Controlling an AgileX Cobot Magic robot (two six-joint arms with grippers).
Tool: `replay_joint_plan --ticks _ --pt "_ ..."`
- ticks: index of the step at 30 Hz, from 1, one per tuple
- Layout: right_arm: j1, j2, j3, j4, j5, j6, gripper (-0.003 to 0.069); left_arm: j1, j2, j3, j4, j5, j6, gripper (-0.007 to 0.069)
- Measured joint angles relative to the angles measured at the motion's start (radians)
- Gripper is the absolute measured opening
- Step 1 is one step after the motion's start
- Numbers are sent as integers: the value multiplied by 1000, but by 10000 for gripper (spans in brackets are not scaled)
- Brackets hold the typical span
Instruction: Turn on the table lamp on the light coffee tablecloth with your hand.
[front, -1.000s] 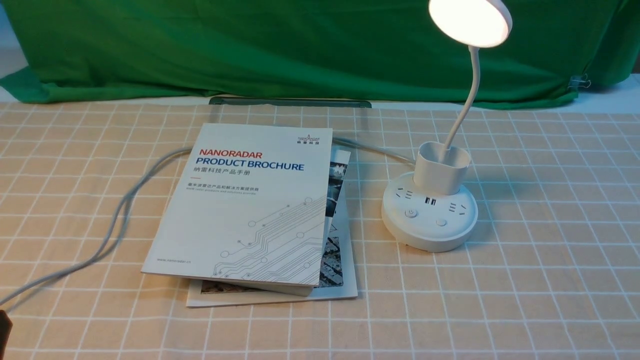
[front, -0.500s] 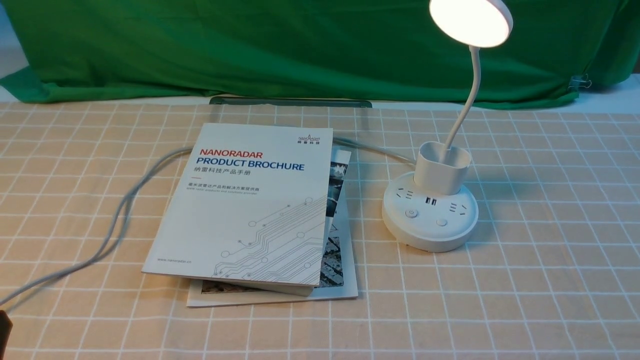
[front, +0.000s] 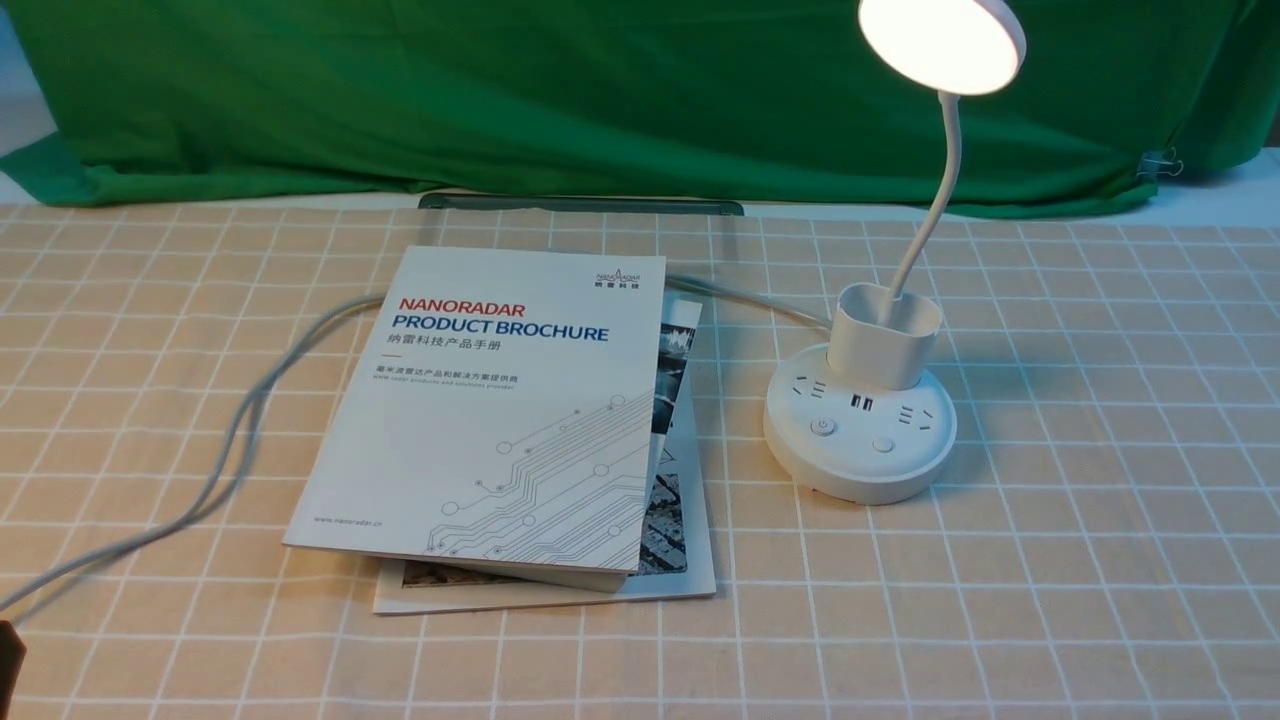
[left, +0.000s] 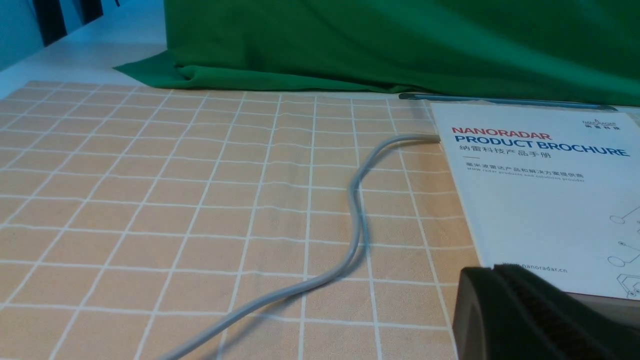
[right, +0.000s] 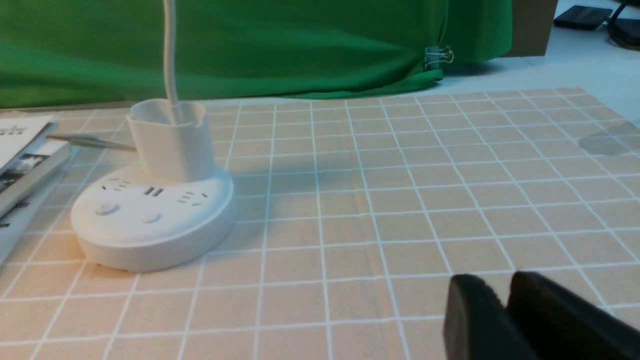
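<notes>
The white table lamp (front: 860, 420) stands on the light coffee tablecloth (front: 1100, 500), right of centre. Its disc head (front: 940, 42) glows at the top edge. Two buttons (front: 822, 427) sit on the front of its round base. In the right wrist view the lamp base (right: 152, 220) lies well away from my right gripper (right: 502, 287), which is partly open and empty, low over the cloth. My left gripper (left: 492, 270) is shut and empty, just before the brochure's near corner. Only a dark sliver of it (front: 8, 650) shows in the front view.
Three stacked brochures (front: 520, 420) lie left of the lamp. The lamp's grey cable (front: 240, 420) runs from behind the brochures to the near left edge. A green cloth (front: 560, 100) hangs along the back. A dark flat bar (front: 580, 204) lies at its foot.
</notes>
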Motion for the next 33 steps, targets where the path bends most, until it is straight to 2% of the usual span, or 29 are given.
replay_joint_plan --ticks 33 --pt "0 0 0 1 0 2 227 0 0 0 0 0 0 21"
